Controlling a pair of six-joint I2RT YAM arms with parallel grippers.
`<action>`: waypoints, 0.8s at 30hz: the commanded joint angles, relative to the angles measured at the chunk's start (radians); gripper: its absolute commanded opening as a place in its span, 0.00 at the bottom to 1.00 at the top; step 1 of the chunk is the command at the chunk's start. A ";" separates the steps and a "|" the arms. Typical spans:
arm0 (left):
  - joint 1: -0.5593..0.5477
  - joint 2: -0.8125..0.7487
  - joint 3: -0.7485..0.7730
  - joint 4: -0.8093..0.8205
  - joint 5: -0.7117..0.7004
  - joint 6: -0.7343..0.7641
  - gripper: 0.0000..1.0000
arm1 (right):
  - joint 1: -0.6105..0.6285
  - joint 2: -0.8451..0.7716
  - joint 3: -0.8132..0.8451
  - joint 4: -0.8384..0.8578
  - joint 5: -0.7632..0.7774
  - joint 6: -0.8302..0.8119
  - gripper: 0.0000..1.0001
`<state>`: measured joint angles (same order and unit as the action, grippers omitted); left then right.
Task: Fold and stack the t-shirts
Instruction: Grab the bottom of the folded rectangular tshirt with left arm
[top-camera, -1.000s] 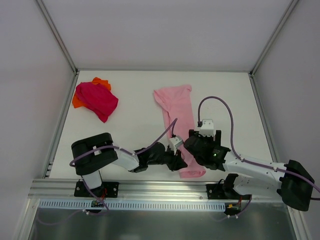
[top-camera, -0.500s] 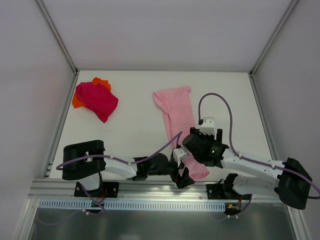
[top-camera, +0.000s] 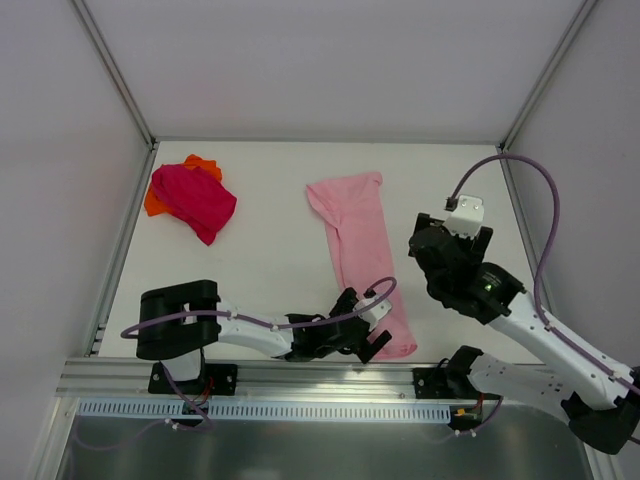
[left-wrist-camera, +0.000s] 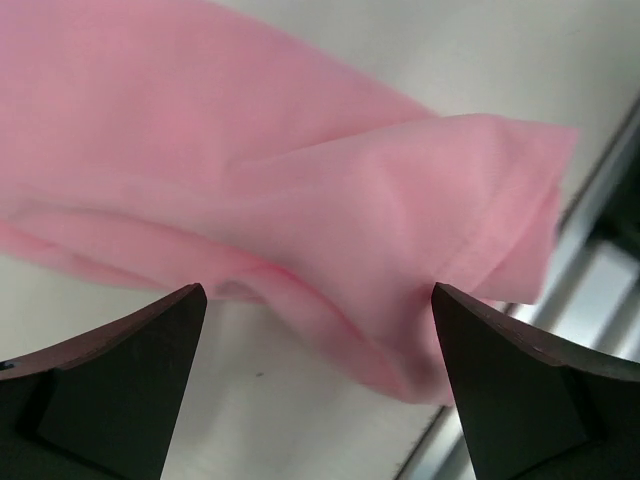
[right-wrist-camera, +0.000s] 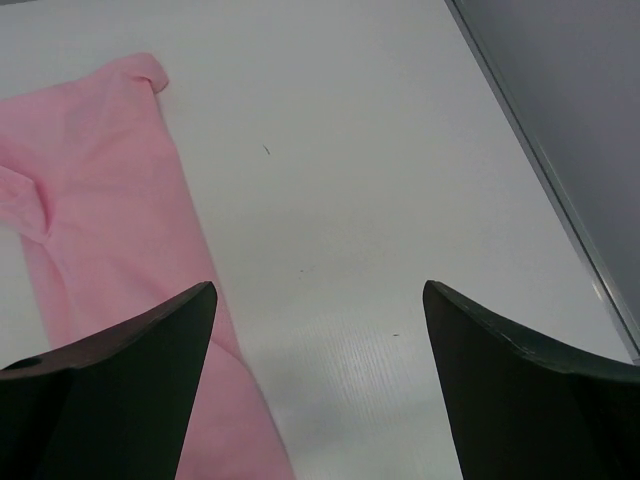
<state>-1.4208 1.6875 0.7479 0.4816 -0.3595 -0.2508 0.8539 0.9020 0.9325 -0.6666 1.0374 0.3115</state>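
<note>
Jaws apart L+R; pink tee (top-camera: 358, 255) on white table (top-camera: 262, 262), grey walls (top-camera: 300, 70).

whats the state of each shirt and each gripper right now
light pink t-shirt: folded into a long strip, flat on the table
magenta t-shirt: crumpled, unfolded, on top of the orange one
orange t-shirt: crumpled, mostly hidden under the magenta one
left gripper: open, at the pink strip's near end, gripping nothing
right gripper: open, empty, over bare table beside the pink strip
</note>
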 joint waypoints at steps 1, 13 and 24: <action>-0.007 -0.031 0.034 -0.130 -0.205 0.085 0.99 | -0.007 -0.018 0.136 -0.138 -0.036 -0.072 0.90; -0.159 -0.078 0.100 -0.195 -0.343 0.248 0.99 | -0.006 0.015 0.272 -0.283 -0.036 -0.120 0.90; -0.213 0.073 0.281 -0.320 -0.288 0.372 0.98 | -0.007 0.015 0.287 -0.286 -0.036 -0.144 0.90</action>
<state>-1.6302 1.6917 0.9783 0.2352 -0.6514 0.0753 0.8524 0.9321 1.1736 -0.9314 0.9886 0.2001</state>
